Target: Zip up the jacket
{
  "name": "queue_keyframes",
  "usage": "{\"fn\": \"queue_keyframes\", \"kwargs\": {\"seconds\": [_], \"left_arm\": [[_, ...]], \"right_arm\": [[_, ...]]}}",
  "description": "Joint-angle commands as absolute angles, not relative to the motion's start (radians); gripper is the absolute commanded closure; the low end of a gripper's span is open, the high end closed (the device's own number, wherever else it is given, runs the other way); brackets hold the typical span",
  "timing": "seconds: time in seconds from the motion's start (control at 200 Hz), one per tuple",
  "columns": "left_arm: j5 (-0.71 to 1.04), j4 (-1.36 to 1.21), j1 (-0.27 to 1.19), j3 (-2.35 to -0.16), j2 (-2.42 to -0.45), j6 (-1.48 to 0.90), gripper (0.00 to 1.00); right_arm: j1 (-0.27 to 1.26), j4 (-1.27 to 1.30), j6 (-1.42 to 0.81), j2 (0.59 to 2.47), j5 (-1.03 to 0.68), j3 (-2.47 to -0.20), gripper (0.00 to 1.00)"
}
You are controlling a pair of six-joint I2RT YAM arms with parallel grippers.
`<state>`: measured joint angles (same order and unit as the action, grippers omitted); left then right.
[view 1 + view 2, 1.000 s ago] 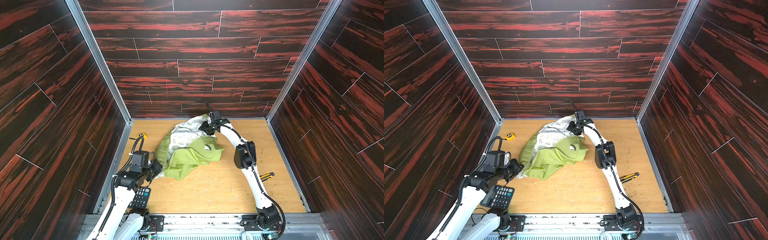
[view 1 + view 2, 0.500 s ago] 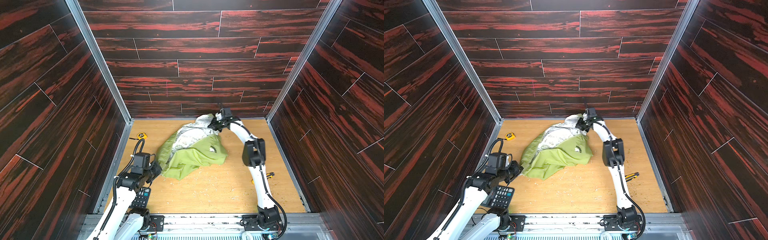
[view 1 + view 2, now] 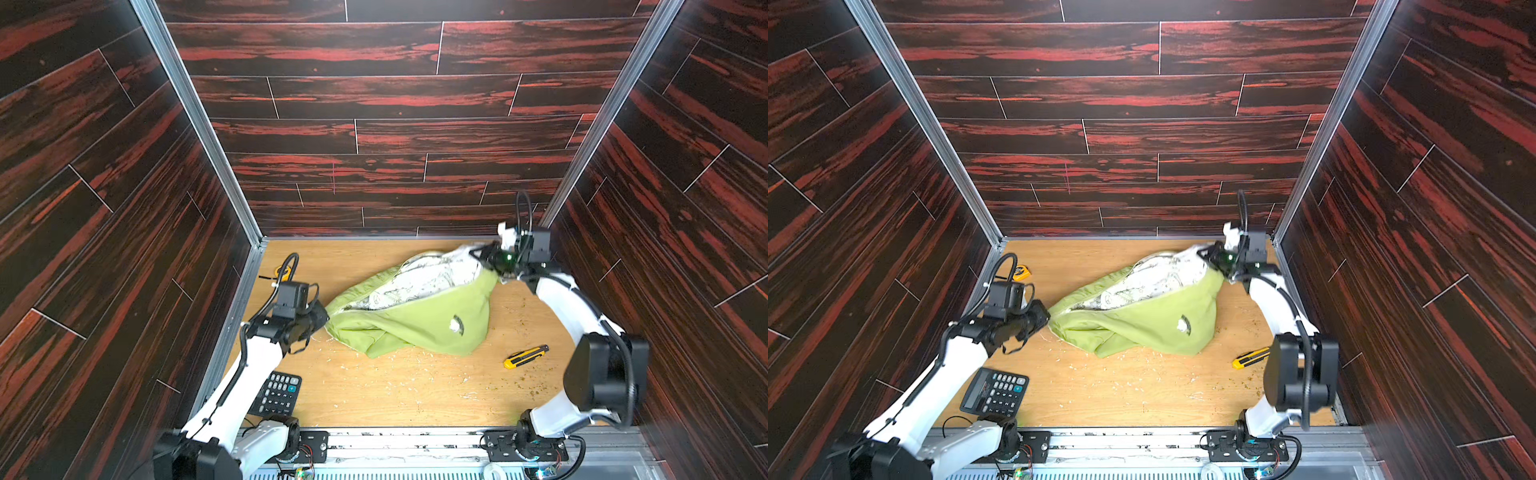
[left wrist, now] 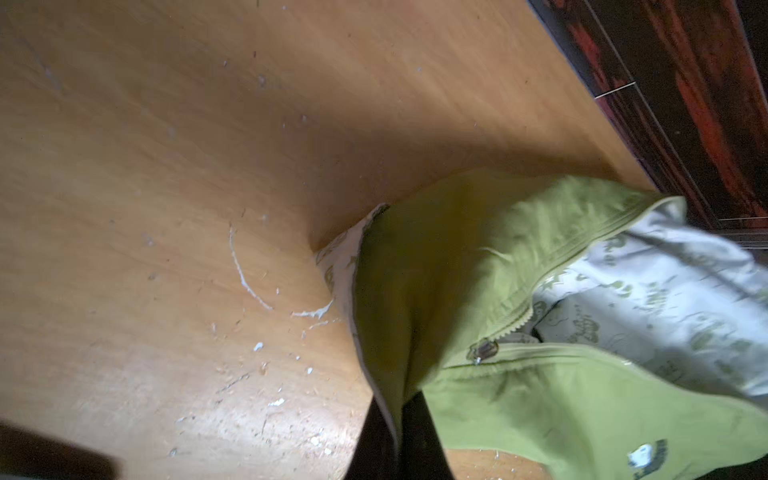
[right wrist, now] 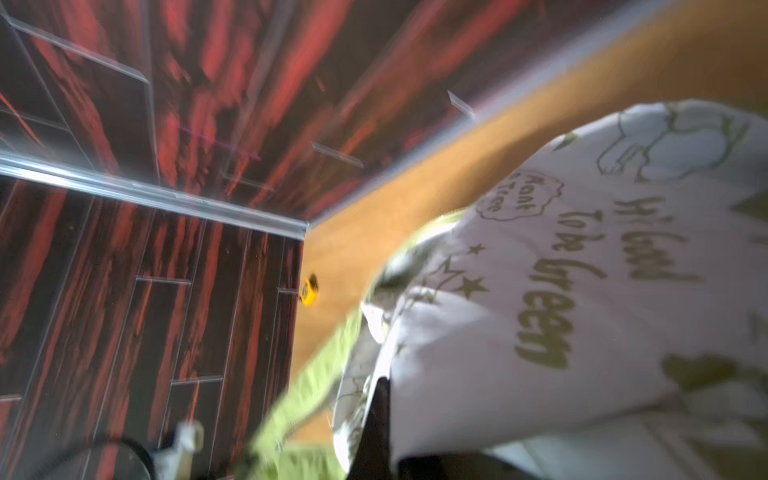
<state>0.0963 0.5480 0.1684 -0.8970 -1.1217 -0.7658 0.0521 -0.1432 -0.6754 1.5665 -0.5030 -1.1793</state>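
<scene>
The right gripper is now pinching shut on the white-lined upper end of the jacket and is hauling it toward the far right corner of the worktop. A second ago its jaws were standing partly apart near the middle of the far edge, and the jacket was lying bunched there. The left gripper is keeping its tight pinch on the hem by the left edge, so the garment is stretching into a long diagonal from that edge to the far right corner.

For the task, this is pulling the zipper line taut. The slider is sitting low, near the left gripper's end, and the teeth are parting beyond it over the exposed lining. By that showing, the zipping is barely begun. The right wrist view is smeared with motion, so the right gripper is probably gripping lining near the zipper edge rather than the edge itself.

The lining print is reading "Hi Good To be Green", beside a bubble starting "Mont"; the rest of that bubble is blurring out. The chest logo is showing no legible writing.
</scene>
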Motion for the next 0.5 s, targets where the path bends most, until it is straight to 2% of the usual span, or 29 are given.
{"fn": "queue_keyframes", "kwargs": {"seconds": [0.0,0.045,0.13,0.225,0.316,0.406,0.496], "left_arm": [[0.069,0.537,0.166,-0.963,-1.170,-0.704,1.00],[0.084,0.542,0.167,-0.980,-1.188,-0.693,1.00],[0.105,0.559,0.166,-0.993,-1.204,-0.678,1.00],[0.111,0.561,0.167,-0.978,-1.189,-0.674,1.00],[0.107,0.564,0.167,-0.959,-1.161,-0.673,1.00],[0.093,0.566,0.167,-0.938,-1.126,-0.674,1.00],[0.078,0.556,0.166,-0.908,-1.087,-0.678,1.00]], "right_arm": [[0.059,-0.121,-0.669,1.535,-0.498,-0.984,1.00],[0.059,-0.134,-0.667,1.512,-0.478,-0.931,0.99],[0.057,-0.205,-0.660,1.467,-0.413,-0.891,0.68],[0.052,-0.302,-0.652,1.405,-0.313,-0.911,0.50],[0.053,-0.414,-0.652,1.356,-0.194,-0.969,0.41],[0.054,-0.508,-0.661,1.337,-0.096,-1.041,0.39],[0.062,-0.537,-0.667,1.344,-0.067,-1.099,0.39]]}}
